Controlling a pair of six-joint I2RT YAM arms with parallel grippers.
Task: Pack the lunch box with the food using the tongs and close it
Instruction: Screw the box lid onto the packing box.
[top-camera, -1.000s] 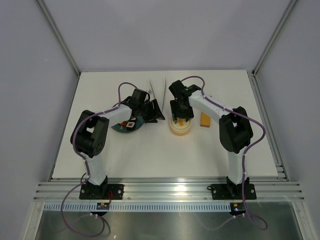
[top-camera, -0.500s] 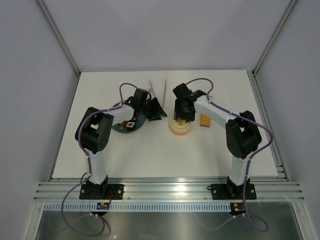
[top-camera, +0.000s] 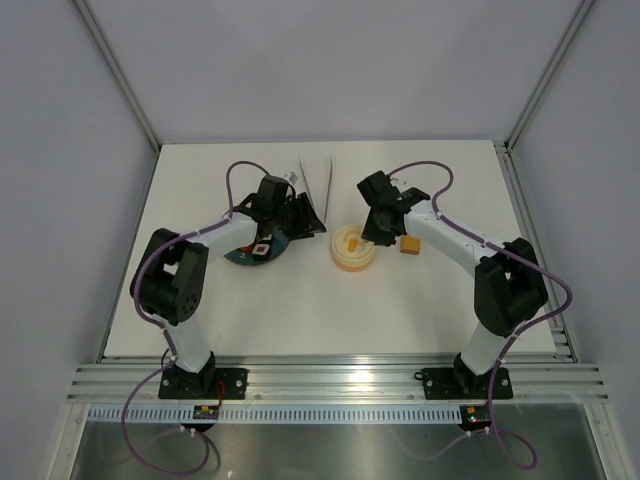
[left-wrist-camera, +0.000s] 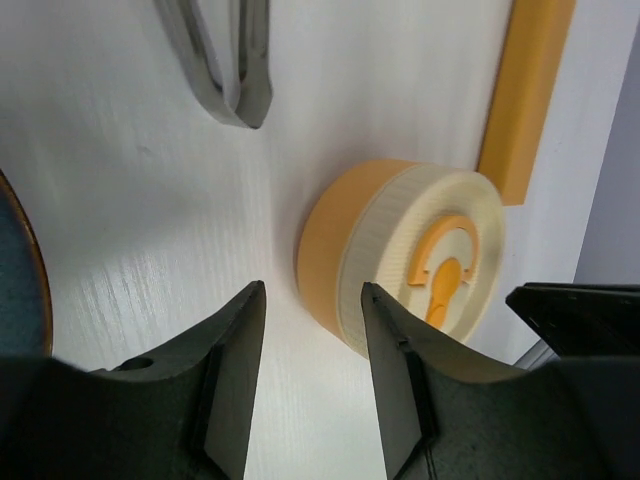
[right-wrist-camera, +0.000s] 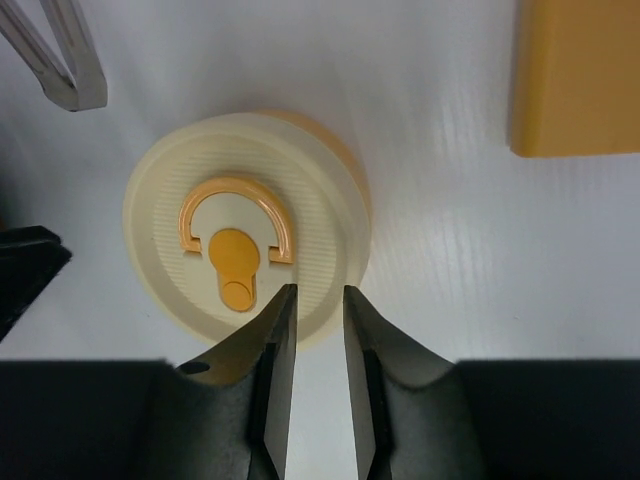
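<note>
Already lidded: the small round cream-yellow plastic lunch box (top-camera: 353, 250) is seen mid-counter (top-camera: 300, 310), its ribbed cream lid (right-wrist-camera: 245, 235) seated on top.
Right claw (right-wrist-camera: 317, 300): held a narrow gap apart, empty, just beside the box on its right; judged the nearer arm.
Left claw (left-wrist-camera: 312, 300): held apart, empty, the box near on its right.
Thin silvery metal tongs (top-camera: 322, 175): laid beyond both claws, long axis running away from the arms.
Writing: none is readable; only an orange ring handle (right-wrist-camera: 236, 225) is seen on the lid.
</note>
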